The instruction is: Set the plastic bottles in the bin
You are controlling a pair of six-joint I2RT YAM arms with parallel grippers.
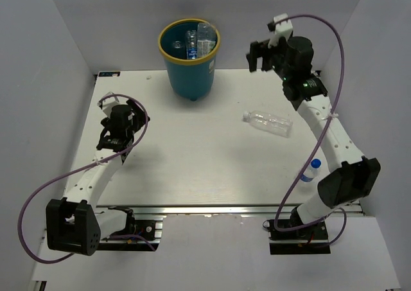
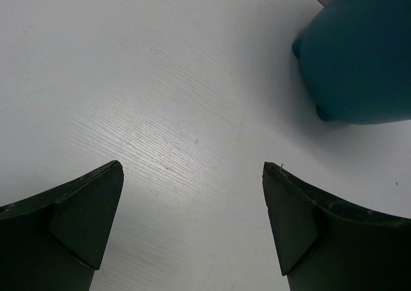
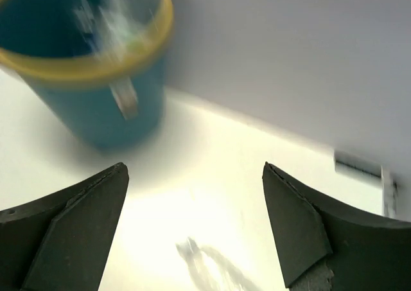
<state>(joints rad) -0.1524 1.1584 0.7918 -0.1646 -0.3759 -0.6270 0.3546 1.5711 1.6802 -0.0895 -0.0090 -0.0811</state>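
Plastic bottles: two are on the table (image 1: 192, 166), outside the bin (image 1: 189, 76). The lying bottle (image 1: 268, 123) rests on its side right of centre, well apart from the bin. Its long axis runs roughly left to right, with the right end slightly nearer the arm bases. The blue-capped bottle (image 1: 311, 171) is at the right edge of the table, partly hidden behind the right arm (image 1: 334, 143), and its posture cannot be determined. Further bottles (image 1: 196, 39) are inside the bin, which stands upright at the far centre of the table. The right pincer (image 1: 259, 56) hangs raised just right of the bin rim, jaws wide and holding nothing. The lying bottle is below it and toward the bases. The left pincer (image 2: 192, 166) is over bare table on the left side, jaws wide and empty, well apart from both loose bottles. The right arm is the nearer one. Judgement: the next approach calls for a descent toward the bases, with the jaws set across the long axis of the lying bottle.
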